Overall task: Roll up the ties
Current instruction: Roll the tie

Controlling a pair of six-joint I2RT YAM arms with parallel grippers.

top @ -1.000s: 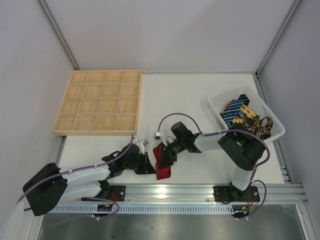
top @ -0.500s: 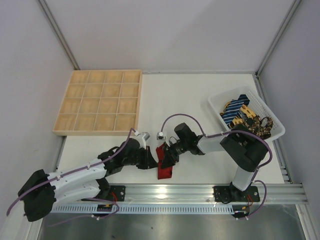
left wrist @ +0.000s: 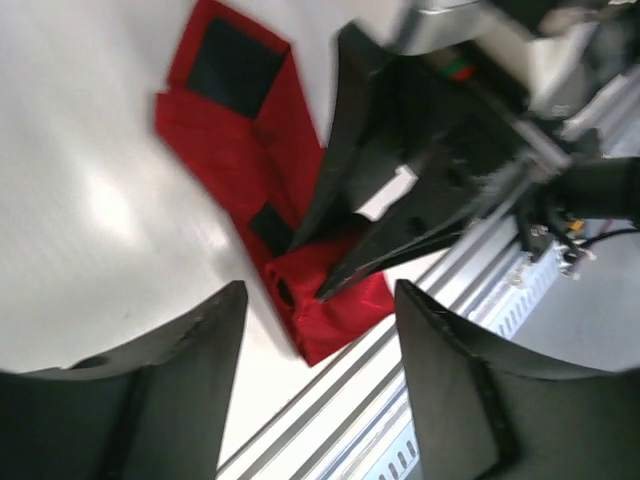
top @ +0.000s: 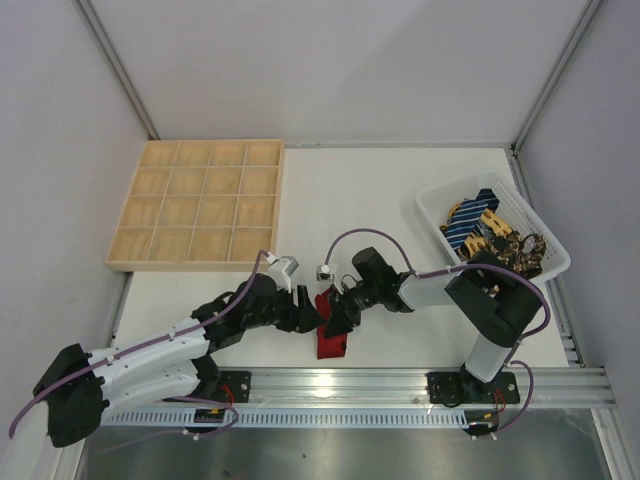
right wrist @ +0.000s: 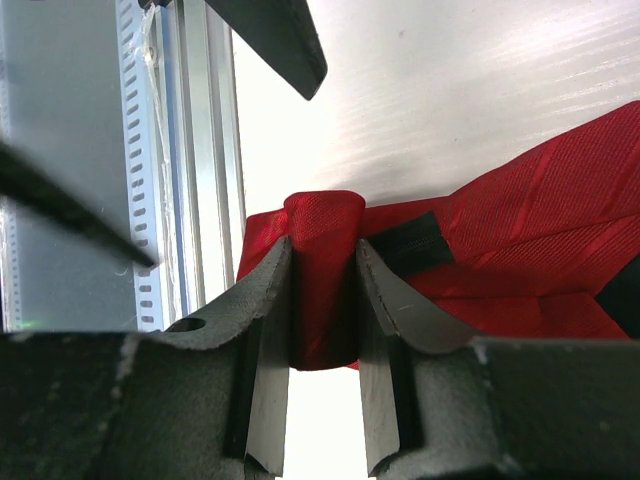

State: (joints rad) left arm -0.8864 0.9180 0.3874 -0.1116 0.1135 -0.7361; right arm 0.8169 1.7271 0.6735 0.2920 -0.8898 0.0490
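The red tie [top: 330,335] lies partly rolled on the white table [top: 400,190] at about 6 o'clock, just before the metal rail [top: 400,380]. The right gripper [right wrist: 323,300] is clamped on the tie's rolled end. The left gripper [left wrist: 320,330] hangs just beside it at 9 o'clock, fingers [left wrist: 190,370] spread apart and holding nothing.

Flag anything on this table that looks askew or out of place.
The red tie lies bunched in loose, crooked folds at the table's near edge by the rail, not in a neat roll. The right gripper pinches one fold; the left gripper hangs open beside it. Nothing else stands out.
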